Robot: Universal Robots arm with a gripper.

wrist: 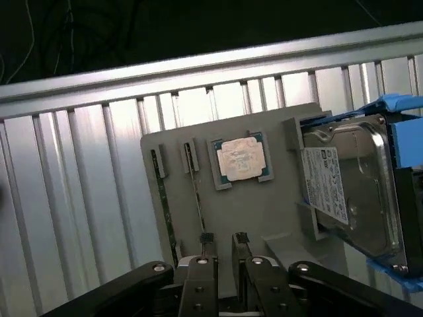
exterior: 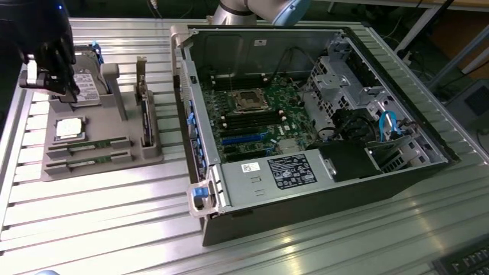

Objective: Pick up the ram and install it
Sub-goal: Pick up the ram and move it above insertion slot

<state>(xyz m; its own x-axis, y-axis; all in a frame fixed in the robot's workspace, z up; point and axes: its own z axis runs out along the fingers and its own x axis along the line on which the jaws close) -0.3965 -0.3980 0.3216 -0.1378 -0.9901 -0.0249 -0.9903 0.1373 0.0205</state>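
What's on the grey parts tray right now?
Seen: hard drive, processor, two ram sticks, upright expansion card. The tool covers part of the drive in the exterior view; whatever sits under the drive is hidden.

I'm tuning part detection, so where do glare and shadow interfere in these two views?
Exterior view: strong glare on the table slats near the tray, while part of the computer case interior sits in shadow. Wrist view: the processor lid gleams pale, the ram sticks lie dark against the tray, and beyond the table it is black.
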